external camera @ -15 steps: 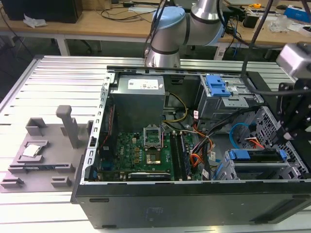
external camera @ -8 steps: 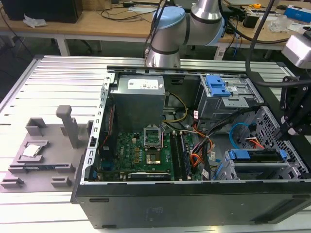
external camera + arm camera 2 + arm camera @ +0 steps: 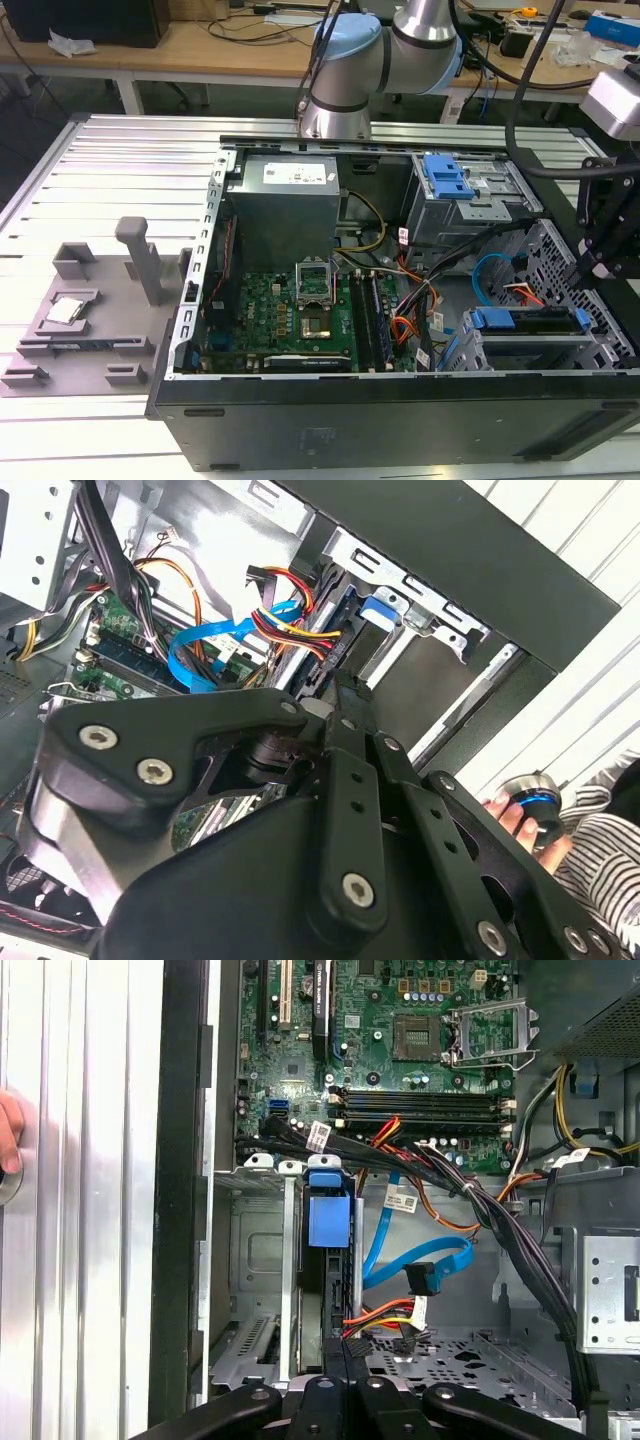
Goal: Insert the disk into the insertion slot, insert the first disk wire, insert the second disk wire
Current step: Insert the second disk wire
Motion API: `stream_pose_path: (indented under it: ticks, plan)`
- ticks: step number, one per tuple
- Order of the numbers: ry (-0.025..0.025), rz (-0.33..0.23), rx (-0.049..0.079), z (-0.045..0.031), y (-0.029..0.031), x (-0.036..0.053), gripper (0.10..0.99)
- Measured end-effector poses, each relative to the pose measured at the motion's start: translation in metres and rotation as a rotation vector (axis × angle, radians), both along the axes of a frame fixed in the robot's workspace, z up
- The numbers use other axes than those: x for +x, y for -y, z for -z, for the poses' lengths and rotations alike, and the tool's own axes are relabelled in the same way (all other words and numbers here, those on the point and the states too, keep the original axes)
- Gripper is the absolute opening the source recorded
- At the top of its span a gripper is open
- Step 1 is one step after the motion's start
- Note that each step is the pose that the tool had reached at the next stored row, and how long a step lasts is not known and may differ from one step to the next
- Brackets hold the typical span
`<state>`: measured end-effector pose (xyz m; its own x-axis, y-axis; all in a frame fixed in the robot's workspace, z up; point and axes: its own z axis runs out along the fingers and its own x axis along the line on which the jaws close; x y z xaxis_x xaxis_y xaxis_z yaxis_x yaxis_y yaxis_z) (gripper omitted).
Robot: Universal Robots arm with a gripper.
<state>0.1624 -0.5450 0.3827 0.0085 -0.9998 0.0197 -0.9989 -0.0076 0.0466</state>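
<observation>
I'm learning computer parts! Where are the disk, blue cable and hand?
disk [image 3: 330, 1222], first wrist view, its blue caddy end.
blue cable [image 3: 381, 1230], first wrist view, its flat straight stretch.
hand [image 3: 8, 1130], first wrist view, its visible part.

place: robotics lab | evidence: slotted aluminium table [image 3: 100, 150], cluttered workbenches [image 3: 200, 45]

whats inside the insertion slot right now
The disk sits in the slot; its blue caddy edge shows. The slot's walls cover most of its body, so whether the wires are plugged in cannot be seen.
</observation>
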Motion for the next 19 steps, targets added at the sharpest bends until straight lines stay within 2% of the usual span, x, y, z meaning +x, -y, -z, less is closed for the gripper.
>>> stream_pose_path:
  ticks: [2, 4, 5, 6, 8, 11, 13, 15, 19]
  plan:
    - [0.0, 0.0, 0.0, 0.0, 0.0, 0.0, 0.114]
    - [-0.0001, 0.0, 0.0, -0.0001, 0.0, 0.0, 0.235]
    - [0.0, 0.0, 0.0, -0.0001, 0.0, 0.0, 0.235]
    - [0.0, 0.0, 0.0, -0.0001, 0.0, 0.0, 0.302]
    - [0.0, 0.0, 0.0, -0.0003, -0.0014, 0.0, 0.302]
    - [-0.0001, 0.0, 0.0, 0.0, -0.0125, -0.0002, 0.302]
    - [-0.0001, 0.0, 0.001, 0.0002, -0.0163, -0.0027, 0.302]
    - [0.0, 0.0, 0.001, 0.0006, -0.019, -0.009, 0.302]
    - [0.0, -0.001, 0.001, 0.0009, -0.029, -0.0137, 0.302]
